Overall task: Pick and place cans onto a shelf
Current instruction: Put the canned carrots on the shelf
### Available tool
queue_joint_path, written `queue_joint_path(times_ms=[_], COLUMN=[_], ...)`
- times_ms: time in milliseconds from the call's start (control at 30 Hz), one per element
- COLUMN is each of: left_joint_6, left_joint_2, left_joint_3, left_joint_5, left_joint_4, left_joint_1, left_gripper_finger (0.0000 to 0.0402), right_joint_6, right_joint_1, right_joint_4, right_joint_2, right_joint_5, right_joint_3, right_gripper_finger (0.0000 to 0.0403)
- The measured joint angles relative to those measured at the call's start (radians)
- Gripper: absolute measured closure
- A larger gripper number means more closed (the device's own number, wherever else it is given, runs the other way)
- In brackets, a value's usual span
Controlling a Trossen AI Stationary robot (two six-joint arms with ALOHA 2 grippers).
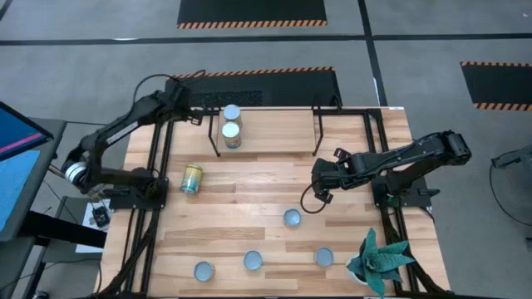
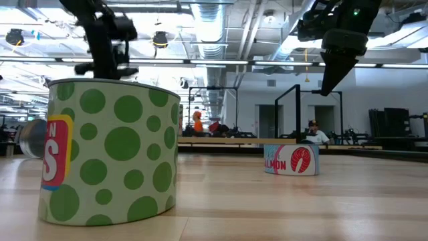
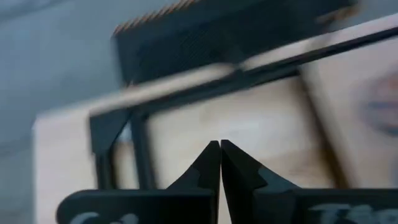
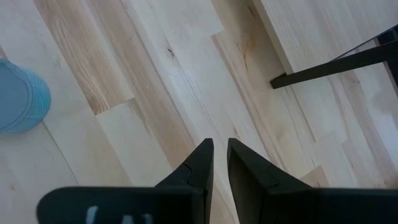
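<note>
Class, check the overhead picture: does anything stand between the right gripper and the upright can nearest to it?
Nothing visible does. The right gripper hovers over bare tabletop, and the nearest can stands apart from the other cans.

A green spiky plant (image 1: 378, 257) stands at the tabletop's (image 1: 249, 212) corner; a blue screen (image 1: 15, 133) sits beside the table.
</note>
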Motion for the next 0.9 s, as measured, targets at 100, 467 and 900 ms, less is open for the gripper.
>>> queue_joint_path(times_ms=[100,467,900], left_joint_6=[0.094,-0.578,-1.467], left_joint_2=[-0.112,-0.264,-0.058], left_joint_3=[0.0,-0.041,-0.138], left_joint_5=[0.154,-0.011,-0.098], left_joint_4=[0.0,-0.357,-0.688], left_joint_1=[-0.075,-0.724,-1.211], left_gripper_finger=[0.0401,0.0401,0.0401], right_joint_6=[0.0,0.033,0.063], right_joint_1=[0.0,-0.003,-0.019], right_joint_4=[0.001,0.002,0.001], right_joint_2=[0.0,0.0,0.0], right_joint_5=[-0.001,-0.003,0.002], right_joint_3=[0.0,0.0,0.0], right_gripper_finger=[0.0333,0.0333,0.0333])
